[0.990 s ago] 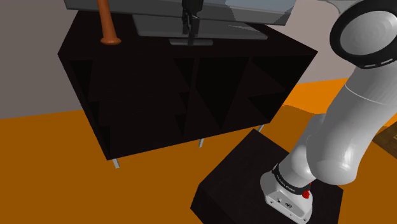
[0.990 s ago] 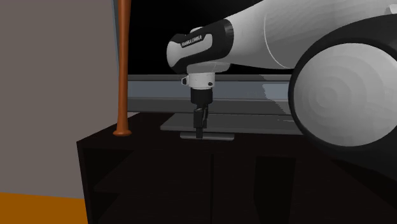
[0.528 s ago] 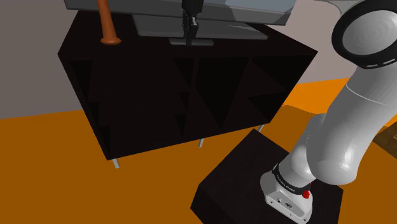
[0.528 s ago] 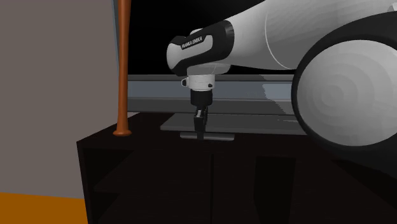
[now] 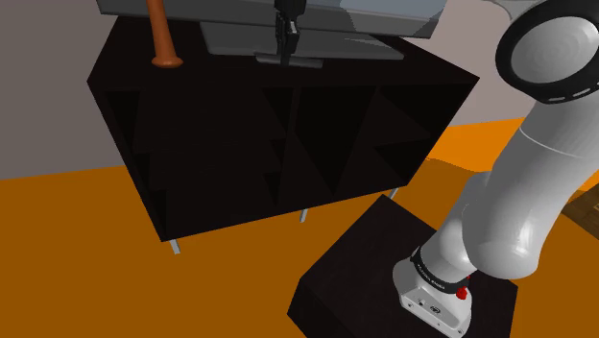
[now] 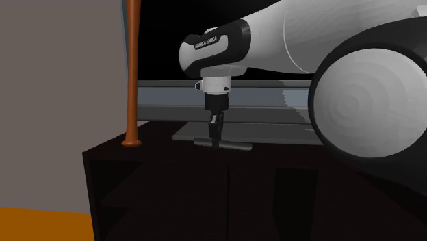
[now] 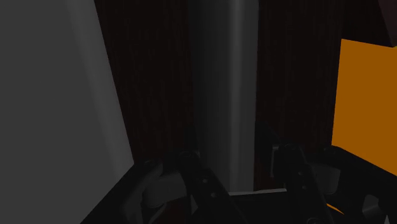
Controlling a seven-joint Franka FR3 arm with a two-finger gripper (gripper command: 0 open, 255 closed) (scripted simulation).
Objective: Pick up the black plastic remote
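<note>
White "FRANKA EMIKA" lettering on black wrist link [image 6: 209,42] of white arm [image 5: 509,192]. Black two-finger gripper [image 6: 216,137] [image 5: 285,53] [image 7: 236,159] points straight down, fingers closed on long sides of dark grey slim bar-shaped remote [image 6: 236,145] [image 5: 305,60] [image 7: 222,95]. Remote lies tilted, left end higher, at near edge of low black cabinet [image 5: 269,144] top, just in front of flat grey slab [image 6: 274,131]; contact with top unclear. Cabinet's open compartments dark, contents not discernible. Brown bat [image 5: 161,43] [image 6: 131,82] stands upright, knob down, on cabinet top, well apart from remote toward shoulder view's left. Orange floor [image 5: 77,250] below.
</note>
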